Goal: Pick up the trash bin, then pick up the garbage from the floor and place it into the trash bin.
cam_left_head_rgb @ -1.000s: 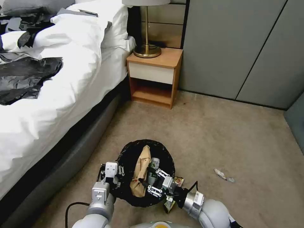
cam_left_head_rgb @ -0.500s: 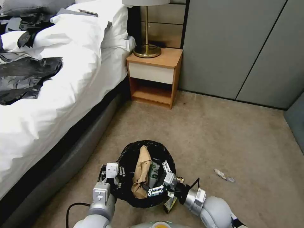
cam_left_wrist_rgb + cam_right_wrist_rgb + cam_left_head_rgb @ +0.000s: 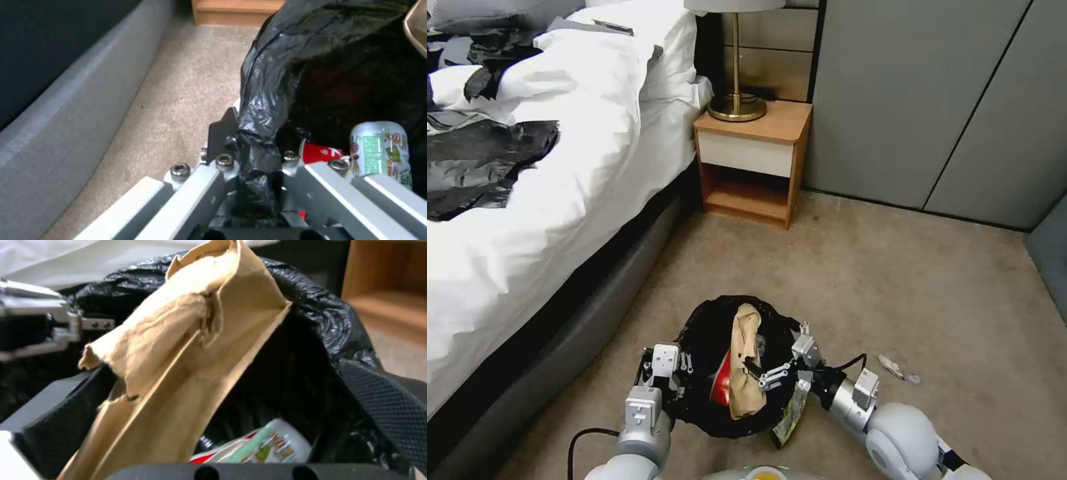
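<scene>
The trash bin (image 3: 700, 347), lined with a black bag, sits low in front of me. My left gripper (image 3: 675, 379) is shut on the bin's bag-covered rim (image 3: 260, 110). A crumpled brown paper (image 3: 746, 363) stands up out of the bin, with a red wrapper (image 3: 720, 387) beside it and a white green-labelled can (image 3: 380, 151) inside. My right gripper (image 3: 784, 357) stands open over the bin. Its pads (image 3: 62, 426) stand on either side of the brown paper (image 3: 186, 356). A yellow wrapper (image 3: 790, 412) lies beside the bin under my right wrist. A foil wrapper (image 3: 897, 369) lies on the carpet to the right.
The bed (image 3: 527, 220), with white bedding and black clothes on it, runs along the left, its grey base close to the bin. A wooden nightstand (image 3: 754, 160) with a brass lamp (image 3: 736, 100) stands ahead. Grey wardrobe doors (image 3: 934, 100) close off the back right. Open carpet lies to the right.
My right gripper has moved a little but stays over the bin, with its fingers now apart. The brown paper has shifted more upright, and the red wrapper now shows.
</scene>
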`<state>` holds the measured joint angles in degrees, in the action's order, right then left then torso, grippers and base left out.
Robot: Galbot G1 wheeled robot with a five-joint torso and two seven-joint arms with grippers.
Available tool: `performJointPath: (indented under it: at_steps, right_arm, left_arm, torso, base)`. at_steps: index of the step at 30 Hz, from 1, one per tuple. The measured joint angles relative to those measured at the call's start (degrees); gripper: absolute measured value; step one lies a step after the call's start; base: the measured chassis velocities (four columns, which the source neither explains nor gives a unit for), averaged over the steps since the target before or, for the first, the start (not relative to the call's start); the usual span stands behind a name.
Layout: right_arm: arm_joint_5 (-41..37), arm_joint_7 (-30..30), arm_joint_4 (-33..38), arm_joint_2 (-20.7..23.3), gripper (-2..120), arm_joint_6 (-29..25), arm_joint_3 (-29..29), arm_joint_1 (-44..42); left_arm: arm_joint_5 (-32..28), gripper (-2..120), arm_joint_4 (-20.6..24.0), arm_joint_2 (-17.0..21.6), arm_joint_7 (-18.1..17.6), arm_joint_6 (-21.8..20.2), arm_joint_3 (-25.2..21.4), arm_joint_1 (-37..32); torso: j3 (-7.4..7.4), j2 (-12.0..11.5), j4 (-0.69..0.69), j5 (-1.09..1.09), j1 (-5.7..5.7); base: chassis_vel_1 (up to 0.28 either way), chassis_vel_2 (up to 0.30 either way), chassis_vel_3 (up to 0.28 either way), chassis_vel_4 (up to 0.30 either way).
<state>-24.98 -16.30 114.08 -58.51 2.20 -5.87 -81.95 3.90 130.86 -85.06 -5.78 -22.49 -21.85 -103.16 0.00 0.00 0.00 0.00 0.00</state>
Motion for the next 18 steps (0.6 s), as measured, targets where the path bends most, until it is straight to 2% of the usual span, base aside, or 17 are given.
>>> performJointPath:
  at_steps: [1, 3, 7, 8, 9, 11, 14, 18]
  right_arm:
    - [0.0, 0.0, 0.0, 0.0, 110, 0.0, 0.0, 0.0]
    - [-2.7, 1.8, 2.4, 0.8, 106, 4.0, 0.1, -0.5]
    - [-5.9, 3.9, 5.2, 1.5, 101, 8.0, 0.3, -0.9]
    - [-8.6, 6.3, 7.0, 1.7, 100, 11.2, 0.7, -1.2]
    - [-8.6, 6.3, 7.0, 1.7, 100, 11.2, 0.7, -1.2]
    - [-11.0, 9.0, 8.5, 1.6, 100, 14.9, 1.2, -1.5]
    - [-12.0, 11.2, 9.9, 1.4, 100, 18.1, 1.3, -1.9]
    - [-11.3, 12.0, 10.8, 1.5, 100, 19.9, 0.5, -2.3]
  left_arm:
    - [0.0, 1, 0.0, 0.0, 0.0, 0.0, 0.0, 0.0]
    - [0.0, 1, 0.1, 0.0, 0.0, 0.0, -0.1, 0.0]
    - [0.0, 1, 0.1, 0.0, 0.0, 0.0, -0.1, 0.0]
    - [0.0, 1, 0.3, -0.1, 0.0, 0.0, 0.0, 0.0]
    - [0.0, 1, 0.3, -0.1, 0.0, 0.0, 0.0, 0.0]
    - [0.0, 1, 0.3, -0.1, 0.1, 0.1, 0.0, 0.0]
    - [0.0, 1, 0.3, -0.1, 0.1, 0.1, 0.0, 0.1]
    - [-0.5, 1, 0.5, 0.0, 0.1, 0.1, -0.4, 0.3]
  torso:
    - [0.0, 0.0, 0.0, 0.0, 0.0]
    - [0.0, 0.0, 0.0, 0.0, 0.0]
    - [0.0, 0.0, 0.0, -0.01, 0.0]
    - [0.0, 0.0, 0.0, -0.01, 0.0]
    - [0.0, 0.0, 0.0, -0.01, 0.0]
    - [0.0, 0.0, 0.0, -0.01, 0.0]
    - [0.0, 0.0, 0.0, -0.01, 0.0]
    - [0.0, 0.0, 0.0, -0.01, 0.0]
  base:
    - [0.0, 0.0, 0.0, 0.0]
    - [0.0, 0.0, 0.0, 0.0]
    - [0.0, 0.0, 0.0, 0.0]
    - [0.0, 0.0, 0.0, 0.0]
    - [0.0, 0.0, 0.0, 0.0]
    - [0.0, 0.0, 0.0, 0.0]
    - [0.0, 0.0, 0.0, 0.0]
    - [0.0, 0.0, 0.0, 0.0]
